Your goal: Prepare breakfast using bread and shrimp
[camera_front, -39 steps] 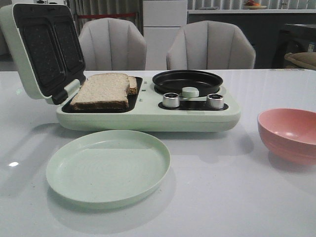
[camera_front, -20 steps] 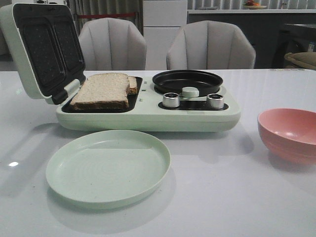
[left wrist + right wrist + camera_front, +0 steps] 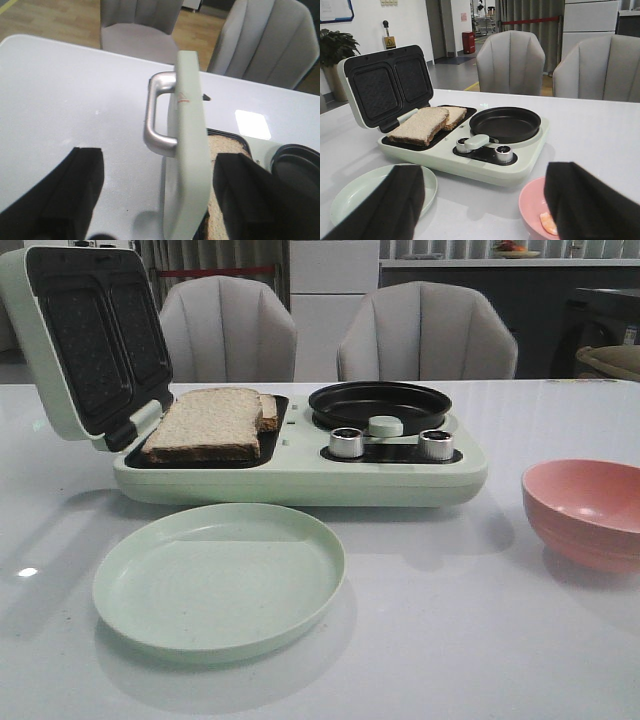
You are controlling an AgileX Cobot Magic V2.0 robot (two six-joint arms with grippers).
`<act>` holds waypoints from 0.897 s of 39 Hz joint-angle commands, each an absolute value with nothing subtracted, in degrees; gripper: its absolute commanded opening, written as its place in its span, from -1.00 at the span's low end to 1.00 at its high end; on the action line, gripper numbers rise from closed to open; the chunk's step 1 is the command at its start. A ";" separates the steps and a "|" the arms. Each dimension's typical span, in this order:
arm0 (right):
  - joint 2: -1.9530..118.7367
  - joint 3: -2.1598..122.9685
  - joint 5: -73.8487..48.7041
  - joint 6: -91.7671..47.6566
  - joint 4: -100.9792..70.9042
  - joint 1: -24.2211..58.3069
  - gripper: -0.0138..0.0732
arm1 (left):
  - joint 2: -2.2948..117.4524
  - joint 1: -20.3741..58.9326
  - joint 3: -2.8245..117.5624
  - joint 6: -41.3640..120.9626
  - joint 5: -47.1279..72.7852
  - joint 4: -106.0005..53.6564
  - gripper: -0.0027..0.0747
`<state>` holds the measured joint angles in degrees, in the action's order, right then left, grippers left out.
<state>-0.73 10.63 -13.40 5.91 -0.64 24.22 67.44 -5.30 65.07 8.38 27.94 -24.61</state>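
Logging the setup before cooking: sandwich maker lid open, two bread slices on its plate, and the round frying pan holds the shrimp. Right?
Not quite. The round frying pan is empty; the right wrist view shows a shrimp in the pink bowl. The lid is open, with the bread on the plate.

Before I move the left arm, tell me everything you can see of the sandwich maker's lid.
The lid stands open, tilted back at the appliance's left end. Its shell looks like pale green plastic; the inner face carries two dark, dimpled grill plates side by side. A silver, metal-looking loop handle sits on the outer face. The lid joins the base at a hinge beside the bread. Nothing grips it; the left pincer hangs open near it.
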 commanded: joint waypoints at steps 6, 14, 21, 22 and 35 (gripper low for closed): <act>-0.75 12.28 -8.87 5.77 -0.37 23.94 0.69 | 76.45 -15.26 75.75 26.63 35.23 -52.46 0.39; -0.75 12.28 -8.87 5.77 -0.37 23.94 0.69 | 85.28 -21.20 79.15 33.86 45.83 -68.83 0.39; -0.75 12.28 -8.87 5.77 -0.37 23.94 0.69 | 90.09 -21.03 79.81 36.23 47.87 -72.20 0.39; -0.75 12.28 -8.87 5.77 -0.37 23.94 0.69 | 90.70 -21.03 79.81 36.77 48.16 -73.37 0.39; -0.75 12.28 -8.87 5.77 -0.37 23.94 0.69 | 98.77 -20.78 80.21 38.46 49.16 -81.45 0.34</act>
